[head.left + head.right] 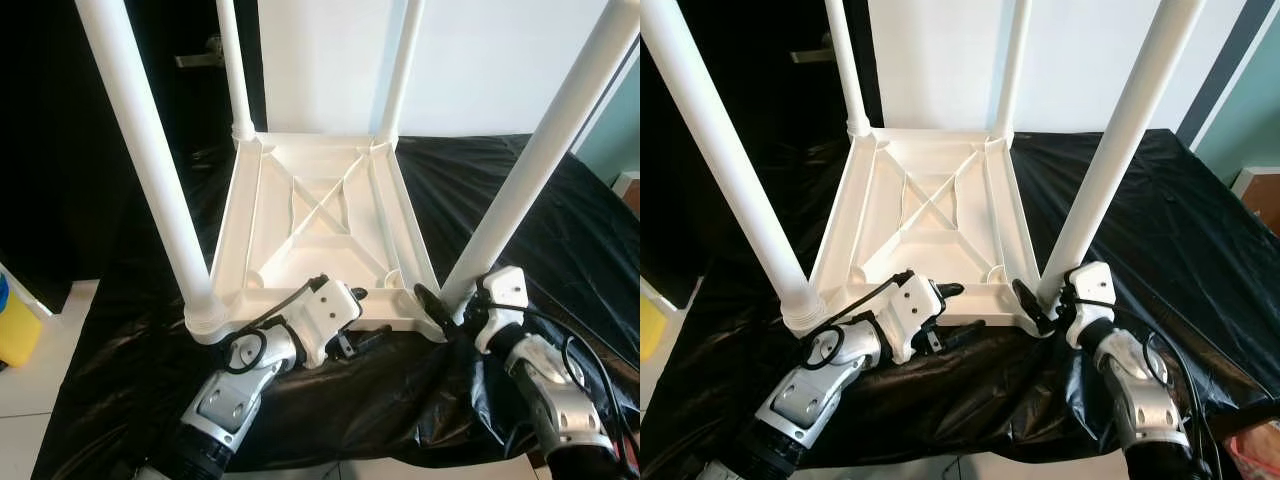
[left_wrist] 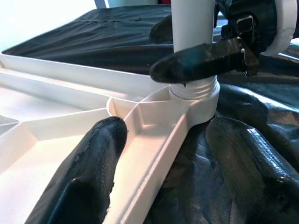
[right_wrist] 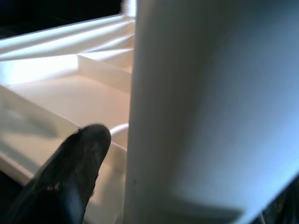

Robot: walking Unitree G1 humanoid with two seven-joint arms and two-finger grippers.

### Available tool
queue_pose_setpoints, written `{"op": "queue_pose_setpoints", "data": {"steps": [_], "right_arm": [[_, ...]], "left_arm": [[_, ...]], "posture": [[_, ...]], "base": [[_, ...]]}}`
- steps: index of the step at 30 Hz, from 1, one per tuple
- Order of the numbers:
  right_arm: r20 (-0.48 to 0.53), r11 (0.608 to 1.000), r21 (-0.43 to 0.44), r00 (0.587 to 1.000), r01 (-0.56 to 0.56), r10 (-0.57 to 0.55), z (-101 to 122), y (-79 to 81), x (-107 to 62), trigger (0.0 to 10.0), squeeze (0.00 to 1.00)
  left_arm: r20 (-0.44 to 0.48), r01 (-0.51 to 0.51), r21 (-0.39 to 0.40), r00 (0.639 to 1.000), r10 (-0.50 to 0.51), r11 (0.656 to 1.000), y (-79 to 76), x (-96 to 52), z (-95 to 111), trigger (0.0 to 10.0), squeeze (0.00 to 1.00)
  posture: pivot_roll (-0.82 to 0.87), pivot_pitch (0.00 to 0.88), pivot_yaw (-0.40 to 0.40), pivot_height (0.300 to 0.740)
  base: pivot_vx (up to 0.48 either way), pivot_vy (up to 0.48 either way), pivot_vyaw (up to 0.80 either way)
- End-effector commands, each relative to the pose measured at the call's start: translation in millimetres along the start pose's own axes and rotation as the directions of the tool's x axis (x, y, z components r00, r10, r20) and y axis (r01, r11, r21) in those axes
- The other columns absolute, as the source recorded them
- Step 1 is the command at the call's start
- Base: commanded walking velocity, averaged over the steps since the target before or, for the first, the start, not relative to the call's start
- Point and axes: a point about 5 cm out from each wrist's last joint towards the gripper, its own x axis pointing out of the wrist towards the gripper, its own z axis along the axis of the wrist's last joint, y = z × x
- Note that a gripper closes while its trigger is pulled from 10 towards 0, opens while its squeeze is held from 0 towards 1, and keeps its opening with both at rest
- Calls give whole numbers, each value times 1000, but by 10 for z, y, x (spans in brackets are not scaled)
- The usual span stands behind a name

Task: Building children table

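A white children's table (image 1: 320,180) lies upside down on a black cloth, its four legs pointing up. My left gripper (image 1: 372,316) is open at the near rim (image 2: 154,158). One of its fingers (image 2: 88,172) is inside the underside and the other is outside above the cloth. My right gripper (image 1: 450,300) is at the base of the near right leg (image 1: 540,160), open around it just above the socket. One right finger (image 2: 196,63) lies across the front of the leg (image 3: 210,107); the other is mostly hidden behind it.
The black cloth (image 1: 520,200) covers the whole work surface and hangs over its near edge. The near left leg (image 1: 150,170) stands tall beside my left arm, and two far legs (image 1: 235,70) rise at the back. A yellow object (image 1: 15,325) sits on the floor at the left.
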Motion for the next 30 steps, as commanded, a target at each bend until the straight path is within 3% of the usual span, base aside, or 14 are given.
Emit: {"op": "queue_pose_setpoints", "data": {"steps": [1,3,19,20,21,26,29,30], "right_arm": [[-33,999,-22,998,-48,47,-45,20,23,10000,0],[-47,995,-40,995,-88,86,-55,-2,50,0,0],[-67,993,-26,992,-113,111,-142,-13,-15,0,0],[-60,996,-26,995,-86,85,-151,-11,-30,8275,0],[-55,997,-27,996,-67,66,-156,-10,-41,10000,0],[-43,999,-32,999,6,-7,-152,-17,-57,10000,0],[-24,989,-13,989,149,-149,-143,4,-71,10000,0],[-24,989,-13,989,149,-149,-143,4,-71,10000,0]], "left_arm": [[-6,9,-3,1000,-9,1000,-2,14,-17,10000,0],[-7,4,-2,1000,-4,1000,-1,7,-17,10000,0],[-8,-6,-8,1000,5,1000,-14,-12,-23,10000,0],[-8,-4,-9,1000,4,1000,-16,-10,-23,10000,0],[-8,-4,-9,1000,4,1000,-18,-9,-23,10000,0],[-8,-1,-10,1000,1,1000,-24,-7,-23,10000,0],[-10,4,-12,1000,-4,1000,-32,-11,-30,10000,0],[-10,4,-12,1000,-4,1000,-32,-11,-30,10000,0]], "posture": [[-27,0,-24,740],[-21,0,-31,740],[-17,0,-35,740],[-20,0,-34,740],[-20,0,-34,740],[-23,0,-33,740],[-29,0,-26,740],[-29,0,-26,740]], "base": [[0,0,0],[0,0,0],[0,0,0],[0,0,0],[0,0,0],[0,0,0],[0,0,0],[0,0,0]]}}
